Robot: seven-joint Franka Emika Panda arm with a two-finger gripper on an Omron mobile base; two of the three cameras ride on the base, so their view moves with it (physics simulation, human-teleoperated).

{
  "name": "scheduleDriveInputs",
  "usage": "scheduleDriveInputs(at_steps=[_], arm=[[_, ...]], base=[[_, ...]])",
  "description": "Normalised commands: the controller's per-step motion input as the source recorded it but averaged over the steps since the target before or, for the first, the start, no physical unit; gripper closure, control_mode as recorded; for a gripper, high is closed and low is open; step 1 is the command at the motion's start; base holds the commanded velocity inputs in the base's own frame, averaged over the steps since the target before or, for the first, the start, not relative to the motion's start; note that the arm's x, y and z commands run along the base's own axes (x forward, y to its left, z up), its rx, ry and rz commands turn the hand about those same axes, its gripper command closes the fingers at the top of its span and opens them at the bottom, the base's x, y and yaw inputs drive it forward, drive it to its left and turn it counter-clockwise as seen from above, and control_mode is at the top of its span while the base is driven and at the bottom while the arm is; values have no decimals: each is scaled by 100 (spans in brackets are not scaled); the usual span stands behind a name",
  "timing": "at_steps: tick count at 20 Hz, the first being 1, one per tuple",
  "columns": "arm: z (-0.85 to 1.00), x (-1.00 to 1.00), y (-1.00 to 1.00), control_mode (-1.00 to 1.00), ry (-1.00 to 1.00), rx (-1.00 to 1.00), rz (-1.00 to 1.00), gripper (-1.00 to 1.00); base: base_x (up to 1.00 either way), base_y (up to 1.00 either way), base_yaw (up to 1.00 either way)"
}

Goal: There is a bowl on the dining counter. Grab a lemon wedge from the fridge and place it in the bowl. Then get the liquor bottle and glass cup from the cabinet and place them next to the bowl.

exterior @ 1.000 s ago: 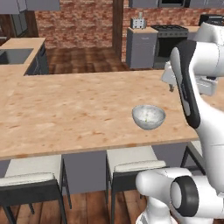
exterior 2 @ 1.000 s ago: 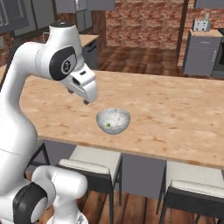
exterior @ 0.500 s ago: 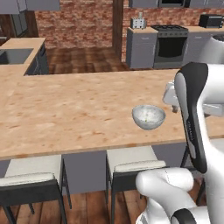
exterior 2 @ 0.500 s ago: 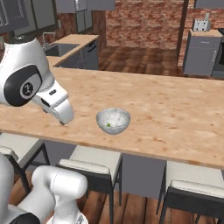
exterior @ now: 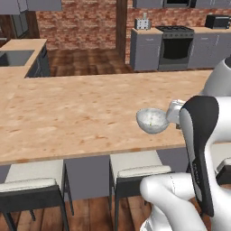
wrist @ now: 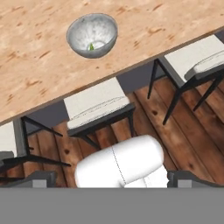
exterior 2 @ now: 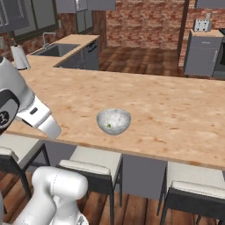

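- Bowl (exterior 2: 113, 121): a round, shallow, speckled grey-white bowl sits upright on the dining counter (exterior 2: 176, 110), near the counter's front edge, above one of the stools.
- Inside the bowl lies a small green-yellow piece, the lemon wedge (wrist: 92, 46), resting against the bowl's inner wall near the bottom.
- The dining counter is a long, broad slab of light wood grain; nothing else stands close to the bowl on it.
- Pale cushioned stools (exterior 2: 94, 165) with dark frames are tucked under the counter's front edge, over a dark wooden floor.
- The white robot arm (exterior: 200, 149) rises in front of the counter in the left base view, with a dark-jointed upper link standing just right of the bowl.
- In the right base view a white link of the arm (exterior 2: 37, 116) angles down at the left, beside the counter's front edge and well apart from the bowl.
- The hand camera looks down from above at the bowl, the counter edge and the stools.
- The gripper's fingers stand spread as wide as they go, holding and touching nothing.
- A grey cooker (exterior: 176, 47) and grey cabinets line the far brick wall.
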Motion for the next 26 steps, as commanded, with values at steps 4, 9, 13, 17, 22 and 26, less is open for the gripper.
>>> scheduleDriveInputs(at_steps=[4,9,13,17,22,26], arm=[[-2,-1,0,-100,0,0,0,-100],[-1,-11,0,100,0,0,0,-100],[0,0,0,100,0,0,0,-100],[0,0,0,100,0,0,0,-100],[0,0,0,100,0,0,0,-100],[0,0,0,100,0,0,0,-100]], base=[[0,0,0],[-49,-5,-1],[-100,-74,-11],[-70,-100,-11],[-16,-100,-11],[12,-100,-6]])
